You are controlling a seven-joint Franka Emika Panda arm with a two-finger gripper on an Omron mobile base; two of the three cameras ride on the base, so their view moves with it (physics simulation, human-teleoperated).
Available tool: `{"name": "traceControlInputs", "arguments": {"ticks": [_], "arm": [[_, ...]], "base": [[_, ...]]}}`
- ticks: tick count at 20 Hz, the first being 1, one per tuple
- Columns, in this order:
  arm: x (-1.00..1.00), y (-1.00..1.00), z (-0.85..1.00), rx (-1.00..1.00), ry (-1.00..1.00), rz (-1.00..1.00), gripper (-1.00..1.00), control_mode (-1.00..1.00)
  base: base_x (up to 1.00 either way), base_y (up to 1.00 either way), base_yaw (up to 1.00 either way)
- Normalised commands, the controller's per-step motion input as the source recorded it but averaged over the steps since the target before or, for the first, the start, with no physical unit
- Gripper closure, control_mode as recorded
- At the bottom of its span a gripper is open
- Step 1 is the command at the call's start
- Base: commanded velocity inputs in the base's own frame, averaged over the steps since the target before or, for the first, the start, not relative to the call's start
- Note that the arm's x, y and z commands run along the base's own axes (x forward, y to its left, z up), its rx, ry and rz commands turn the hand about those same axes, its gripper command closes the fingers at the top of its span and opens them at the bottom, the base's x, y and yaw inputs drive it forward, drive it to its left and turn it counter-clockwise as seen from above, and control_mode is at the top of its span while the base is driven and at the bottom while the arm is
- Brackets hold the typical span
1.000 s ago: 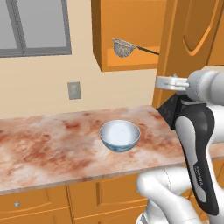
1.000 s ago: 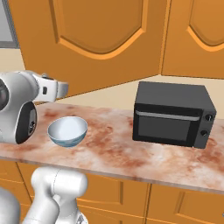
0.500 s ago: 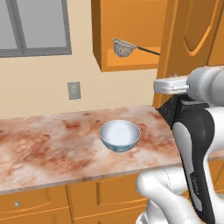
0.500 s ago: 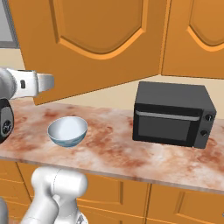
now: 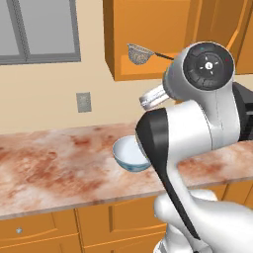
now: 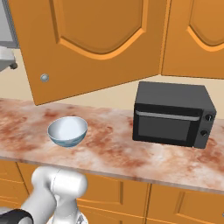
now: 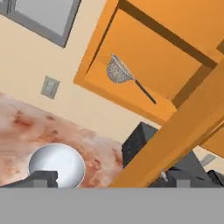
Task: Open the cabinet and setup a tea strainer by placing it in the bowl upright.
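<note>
Pincer [image 7: 109,177] wide, empty; tea strainer [image 7: 118,72] well above in cabinet [image 7: 148,57].

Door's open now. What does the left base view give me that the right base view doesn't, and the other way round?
Left base view alone: the tea strainer lying inside the open cabinet, a wall outlet and a window. Right base view alone: the whole black microwave on the counter, plus the cabinet door's front with its silver knob. Shared: the empty bowl on the marbled counter.
</note>
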Motion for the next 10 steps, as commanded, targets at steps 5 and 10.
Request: {"name": "traceControlInputs", "arguments": {"ticks": [5, 10], "arm": [[0.43, 0.53, 0.0, -0.61, 0.5, -0.07, -1.0, -1.0], [0.59, 0.0, -0.03, -0.51, 0.56, -0.07, -1.0, -1.0]], "base": [[0.0, 0.0, 0.0], [0.0, 0.0, 0.0]]}}
